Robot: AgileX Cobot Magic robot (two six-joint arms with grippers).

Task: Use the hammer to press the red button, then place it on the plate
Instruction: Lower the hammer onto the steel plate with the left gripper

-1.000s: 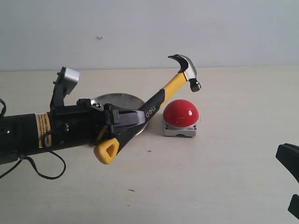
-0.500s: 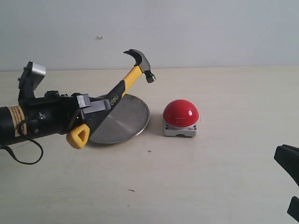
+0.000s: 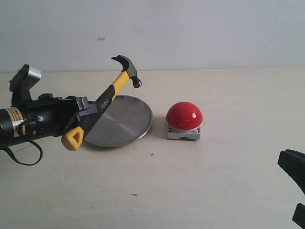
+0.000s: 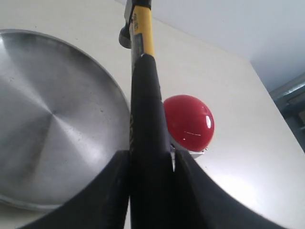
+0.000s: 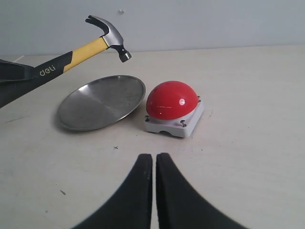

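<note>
My left gripper (image 3: 88, 113) is shut on the black grip of the hammer (image 3: 111, 93), which slants up to the right, its dark head raised above the far rim of the plate (image 3: 125, 125). Its yellow looped end hangs by the plate's left edge. The red button (image 3: 184, 116) sits on its grey base to the right of the plate, apart from the hammer. In the left wrist view the hammer (image 4: 143, 86) runs between the fingers, over the plate (image 4: 52, 124) and beside the button (image 4: 189, 121). My right gripper (image 5: 154, 160) is shut and holds nothing, well above the table's right front.
The pale table top (image 3: 200, 181) stretches in front of the plate and button, with small dark marks on it. A plain light wall stands behind. The left arm's body and cable (image 3: 24, 157) lie along the left edge.
The left arm has drawn back leftwards with the hammer: its head was over the red button, and now hangs above the plate's far rim. The right gripper has stayed put.
</note>
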